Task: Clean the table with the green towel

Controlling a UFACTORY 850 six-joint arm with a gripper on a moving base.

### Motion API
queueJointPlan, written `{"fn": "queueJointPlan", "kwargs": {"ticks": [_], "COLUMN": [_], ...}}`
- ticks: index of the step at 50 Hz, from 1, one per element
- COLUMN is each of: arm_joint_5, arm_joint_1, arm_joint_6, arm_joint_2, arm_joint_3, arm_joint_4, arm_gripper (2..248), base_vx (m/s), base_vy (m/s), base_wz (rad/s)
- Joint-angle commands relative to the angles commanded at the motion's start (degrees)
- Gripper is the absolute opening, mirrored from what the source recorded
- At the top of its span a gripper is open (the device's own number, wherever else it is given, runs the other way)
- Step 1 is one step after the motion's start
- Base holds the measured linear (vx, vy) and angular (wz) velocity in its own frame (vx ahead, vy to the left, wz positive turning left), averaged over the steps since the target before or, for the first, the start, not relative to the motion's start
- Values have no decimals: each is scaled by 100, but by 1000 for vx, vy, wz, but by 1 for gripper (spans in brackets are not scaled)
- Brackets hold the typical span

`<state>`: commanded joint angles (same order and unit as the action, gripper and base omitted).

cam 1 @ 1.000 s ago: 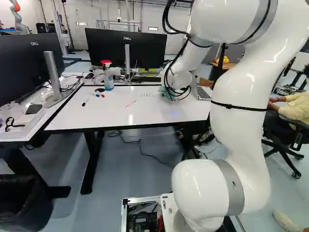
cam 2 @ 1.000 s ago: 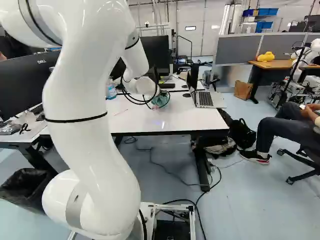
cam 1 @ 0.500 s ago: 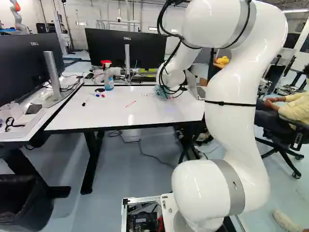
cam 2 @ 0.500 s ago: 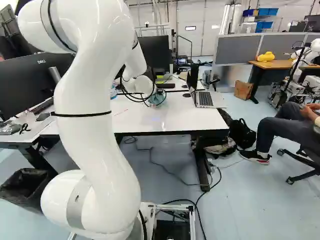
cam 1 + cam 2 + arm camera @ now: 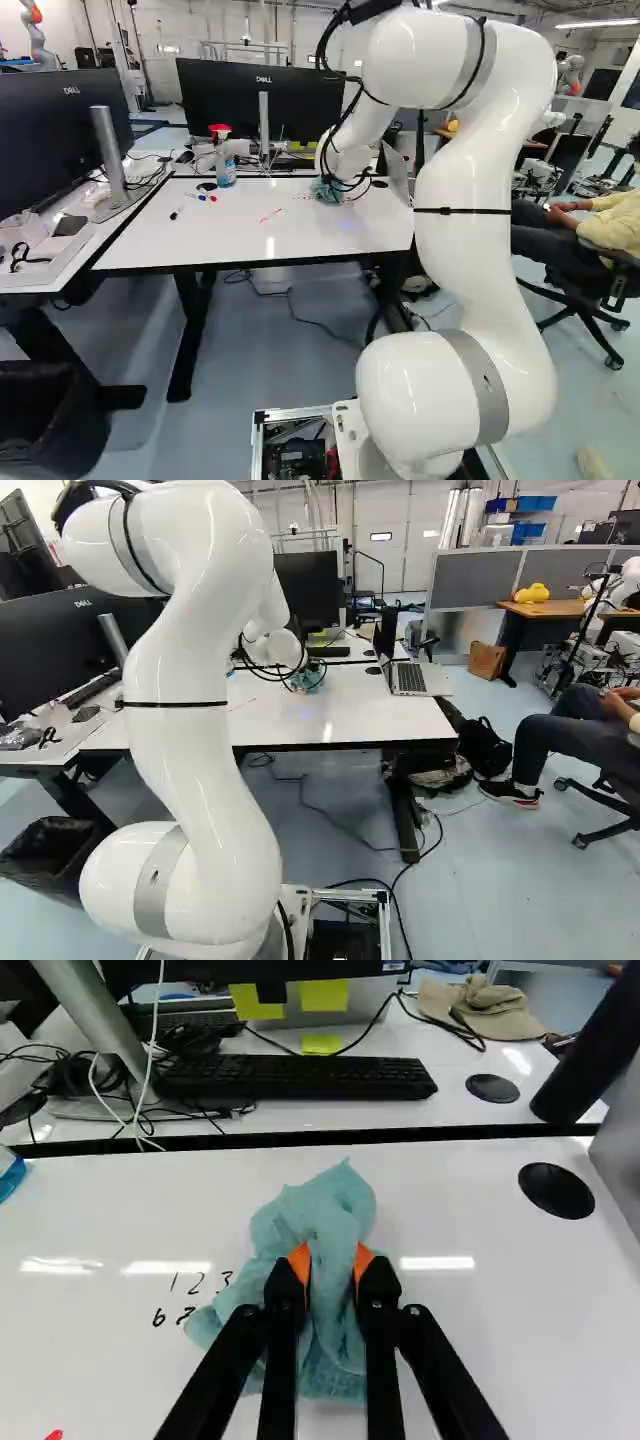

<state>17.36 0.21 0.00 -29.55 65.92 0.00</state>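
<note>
At the arm's end in the left base view, the gripper (image 5: 336, 180) is low over the white table (image 5: 200, 240), its fingers largely hidden by cables and wrist. In the wrist view the gripper (image 5: 331, 1265) is shut on the green towel (image 5: 325, 1210), orange pads pressing it from both sides. The crumpled cloth (image 5: 326, 192) rests on the tabletop. Black handwritten digits (image 5: 200, 1283) show beside the towel, some perhaps covered by it. A red mark (image 5: 270, 214) lies on the table to the left of the towel in the left base view.
A spray bottle (image 5: 224, 160) and several markers (image 5: 200, 197) are on the table's left part. An open laptop (image 5: 408, 678) stands at its right end. Behind are a monitor (image 5: 262, 105) and a keyboard (image 5: 300, 1078). Another robot (image 5: 38, 35) stands far back left.
The arm has swept leftward in the left base view, taking the gripped towel a little left across the table. Fewer of the black digits show there now. The base has stayed put.
</note>
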Motion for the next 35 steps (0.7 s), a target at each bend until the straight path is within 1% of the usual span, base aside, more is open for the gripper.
{"fn": "queueJointPlan", "kwargs": {"ticks": [23,35], "arm_joint_5": [-481,-565], "arm_joint_1": [10,10], "arm_joint_6": [0,0], "arm_joint_2": [0,0], "arm_joint_3": [0,0], "arm_joint_4": [0,0], "arm_gripper": [65,65], "base_vx": [0,0], "base_vy": [0,0], "base_wz": [0,0]}}
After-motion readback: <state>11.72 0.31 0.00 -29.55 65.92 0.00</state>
